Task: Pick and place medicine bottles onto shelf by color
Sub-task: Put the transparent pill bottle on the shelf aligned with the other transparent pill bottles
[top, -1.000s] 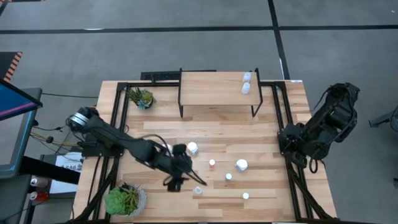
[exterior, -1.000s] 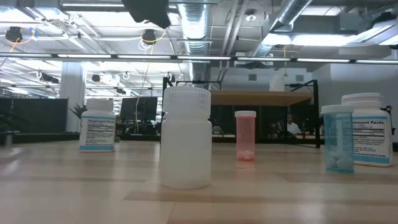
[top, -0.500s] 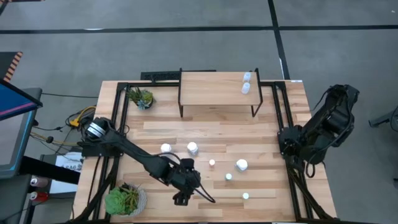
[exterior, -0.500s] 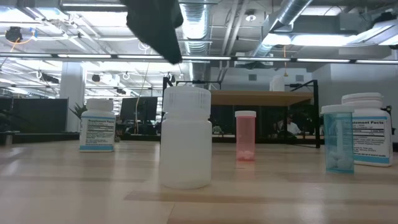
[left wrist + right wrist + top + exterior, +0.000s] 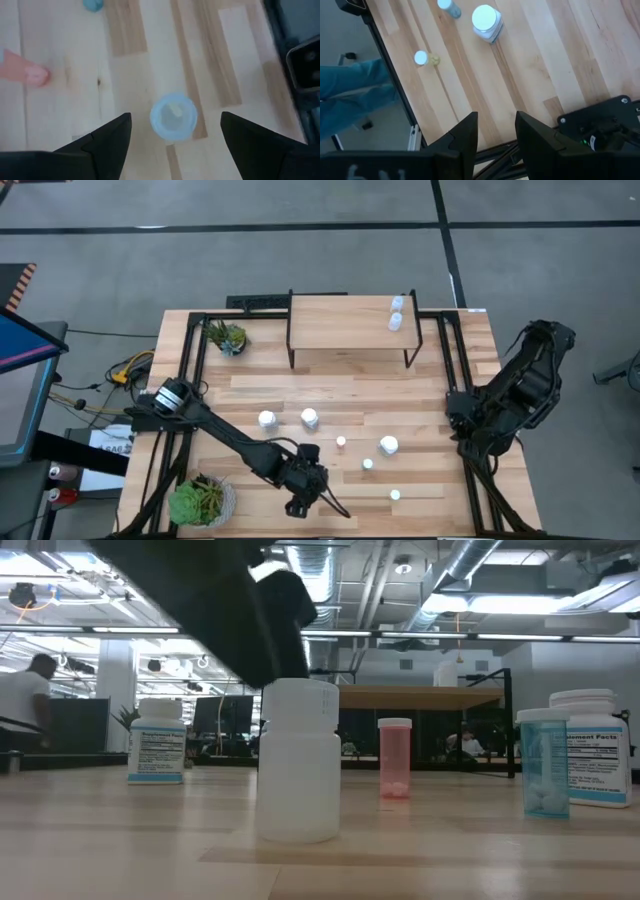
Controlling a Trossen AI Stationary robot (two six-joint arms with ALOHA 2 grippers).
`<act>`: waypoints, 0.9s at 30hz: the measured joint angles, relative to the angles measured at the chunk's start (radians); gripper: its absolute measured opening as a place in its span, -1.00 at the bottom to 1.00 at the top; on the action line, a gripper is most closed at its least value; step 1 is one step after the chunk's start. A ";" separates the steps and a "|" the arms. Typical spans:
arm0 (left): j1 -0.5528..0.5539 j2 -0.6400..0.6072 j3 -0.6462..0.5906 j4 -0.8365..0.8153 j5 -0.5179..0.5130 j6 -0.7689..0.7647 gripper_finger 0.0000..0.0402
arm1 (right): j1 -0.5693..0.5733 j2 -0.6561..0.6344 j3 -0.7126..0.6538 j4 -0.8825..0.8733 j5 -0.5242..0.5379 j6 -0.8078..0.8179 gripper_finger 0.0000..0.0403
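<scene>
A white bottle [image 5: 173,118] stands upright near the table's front edge and also shows in the low view [image 5: 298,762]. My left gripper [image 5: 176,118] hangs over it, open, with one finger on either side of the cap and a gap on each side. In the high view my left gripper [image 5: 311,487] hides this bottle. Other bottles stand on the table: two white ones [image 5: 267,419] [image 5: 309,418], a larger white one [image 5: 388,445], a reddish one [image 5: 341,442] and a pale-blue one [image 5: 368,464]. The shelf [image 5: 345,330] holds two bottles [image 5: 396,312] at its right end. My right gripper [image 5: 495,132] waits partly shut at the table's right side.
Two potted plants stand at the far left [image 5: 227,336] and the near left [image 5: 202,500]. One small bottle [image 5: 395,495] stands near the front edge. A person's leg in jeans [image 5: 355,85] shows beside the table in the right wrist view.
My left gripper has gone toward the table's near edge and a little to the right, past the two white bottles. It has come down over the white bottle near the front edge. The bottles have stayed in place.
</scene>
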 joint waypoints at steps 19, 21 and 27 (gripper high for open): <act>0.000 -0.018 0.125 -0.221 -0.048 -0.045 0.46 | 0.000 0.003 0.000 0.004 -0.001 -0.001 -0.25; 0.000 -0.019 0.185 -0.306 -0.048 -0.051 0.46 | 0.000 0.003 0.000 0.007 -0.001 -0.001 -0.26; -0.002 -0.028 0.359 -0.681 -0.025 -0.148 0.46 | 0.000 0.015 0.000 0.056 0.001 -0.008 -0.25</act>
